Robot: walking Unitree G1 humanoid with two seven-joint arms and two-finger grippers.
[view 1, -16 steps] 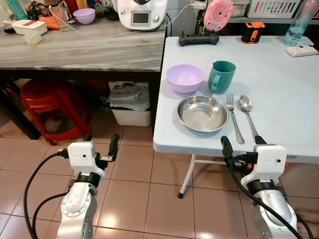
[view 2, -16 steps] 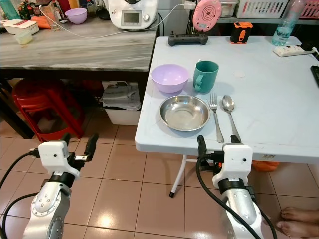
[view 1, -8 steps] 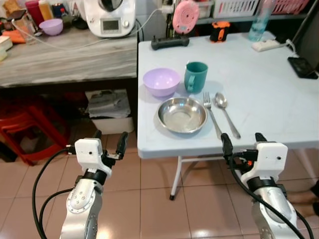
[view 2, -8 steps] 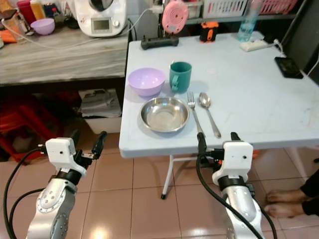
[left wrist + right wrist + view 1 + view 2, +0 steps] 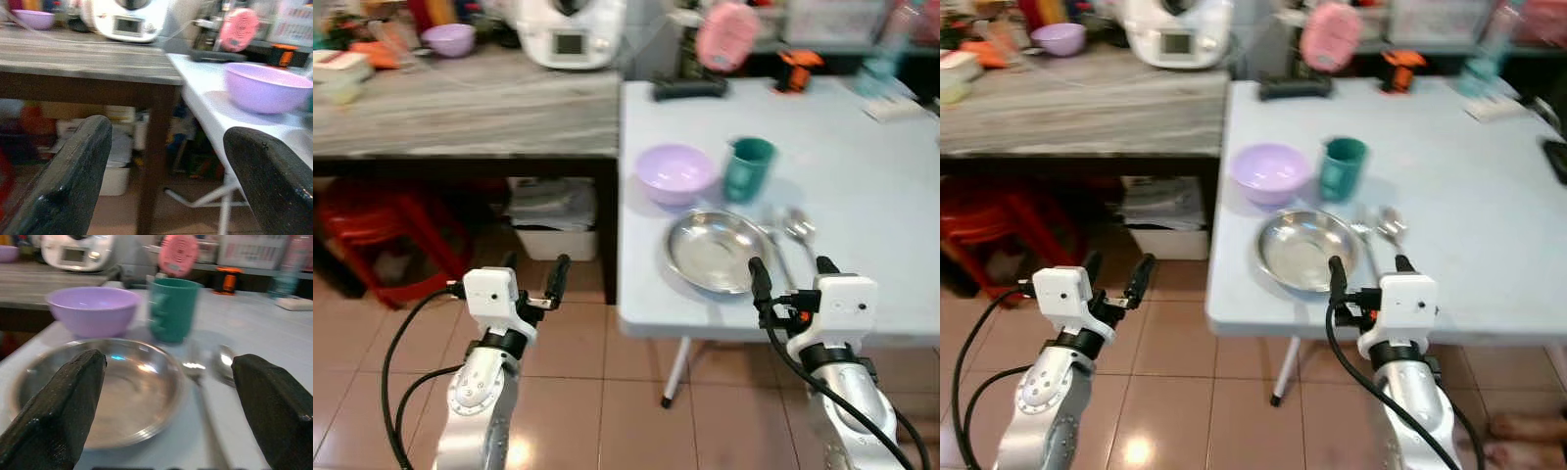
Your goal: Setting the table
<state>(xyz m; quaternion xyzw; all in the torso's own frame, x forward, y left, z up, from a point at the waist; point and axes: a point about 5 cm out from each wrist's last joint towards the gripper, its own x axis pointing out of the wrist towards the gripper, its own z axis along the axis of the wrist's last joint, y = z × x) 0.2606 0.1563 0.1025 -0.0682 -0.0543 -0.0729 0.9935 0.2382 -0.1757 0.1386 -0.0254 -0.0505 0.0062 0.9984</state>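
Left eye view: both grippers, left gripper [image 5: 530, 277] and right gripper [image 5: 785, 278], wide open and empty; place setting looks done on the white table, so I'd guess next comes backing off.

White table [image 5: 862, 166]: bowls, cup, fork, spoon.

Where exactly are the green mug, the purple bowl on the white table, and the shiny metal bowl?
green mug [image 5: 1343, 168], right eye view, behind the metal bowl.
purple bowl [image 5: 1270, 172], right eye view, left of the green mug.
metal bowl [image 5: 1304, 252], right eye view, on its flat bottom.
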